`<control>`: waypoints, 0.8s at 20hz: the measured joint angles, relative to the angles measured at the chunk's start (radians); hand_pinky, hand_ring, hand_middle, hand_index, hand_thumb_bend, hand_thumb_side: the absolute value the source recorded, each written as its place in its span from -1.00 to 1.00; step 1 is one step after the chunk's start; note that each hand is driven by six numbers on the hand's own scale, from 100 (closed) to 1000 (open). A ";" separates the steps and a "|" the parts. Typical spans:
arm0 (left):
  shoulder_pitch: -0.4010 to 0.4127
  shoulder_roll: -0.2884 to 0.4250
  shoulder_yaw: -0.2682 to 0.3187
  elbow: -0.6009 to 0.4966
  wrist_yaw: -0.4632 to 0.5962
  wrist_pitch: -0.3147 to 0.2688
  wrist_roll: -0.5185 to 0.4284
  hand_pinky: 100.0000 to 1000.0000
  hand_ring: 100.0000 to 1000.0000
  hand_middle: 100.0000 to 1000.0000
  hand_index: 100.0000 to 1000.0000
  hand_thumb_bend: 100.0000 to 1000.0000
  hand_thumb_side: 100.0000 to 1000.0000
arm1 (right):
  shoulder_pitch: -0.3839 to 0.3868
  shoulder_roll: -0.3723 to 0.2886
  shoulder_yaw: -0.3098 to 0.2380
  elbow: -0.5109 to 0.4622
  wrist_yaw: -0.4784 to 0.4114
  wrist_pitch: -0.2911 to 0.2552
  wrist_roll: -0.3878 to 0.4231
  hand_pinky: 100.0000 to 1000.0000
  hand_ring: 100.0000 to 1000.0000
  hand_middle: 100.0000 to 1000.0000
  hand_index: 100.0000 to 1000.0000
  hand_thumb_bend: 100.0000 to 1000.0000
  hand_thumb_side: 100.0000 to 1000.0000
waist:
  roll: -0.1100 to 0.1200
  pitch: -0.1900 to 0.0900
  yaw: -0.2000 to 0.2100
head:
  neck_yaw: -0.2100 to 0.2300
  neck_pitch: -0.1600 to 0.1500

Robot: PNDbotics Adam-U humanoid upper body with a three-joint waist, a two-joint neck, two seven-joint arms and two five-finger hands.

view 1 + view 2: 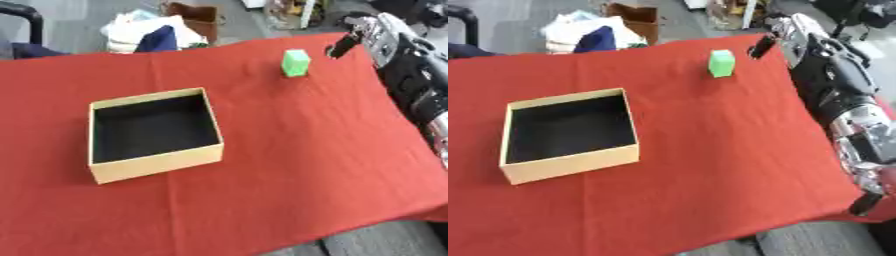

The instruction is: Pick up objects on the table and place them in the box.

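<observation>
At the far right corner of the tabletop (289, 165), the right robot hand (343, 44) reaches in from the upper right on a black and silver arm; its dark fingers point down and to the left toward the cloth, but whether they are straight or curled cannot be told, and nothing shows in its hold. Just beside those fingers, to their left and apart from them, stands the green block (296, 63) — a small upright box, its long axis vertical, one lighter face turned toward the camera; it rests on the red cloth near the far edge. Well apart from it, toward the near left, sits the box (157, 163) — a shallow rectangular tray of pale tan card with a black inside, its open top facing up, its sides turned slightly askew to the tabletop's edges; nothing lies in it. Beyond the far edge, on the floor, lie a heap of white and dark blue cloth (149, 32) and a brown carton (199, 17).
</observation>
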 measured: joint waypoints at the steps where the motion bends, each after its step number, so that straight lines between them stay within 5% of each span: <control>1: 0.000 0.000 0.000 0.000 0.000 0.000 0.000 0.19 0.59 0.18 0.36 -1.00 -0.96 | 0.000 0.004 0.001 -0.010 0.010 -0.005 0.010 0.64 0.81 1.00 1.00 -0.87 -0.90 | -0.001 0.000 0.000 | 0.000 0.001; 16: -0.004 0.000 0.000 0.000 -0.004 0.001 -0.002 0.19 0.60 0.18 0.36 -1.00 -0.96 | 0.019 0.022 0.053 -0.124 0.048 -0.075 0.127 0.68 0.83 1.00 1.00 -0.70 -0.81 | -0.018 0.003 0.010 | 0.021 0.018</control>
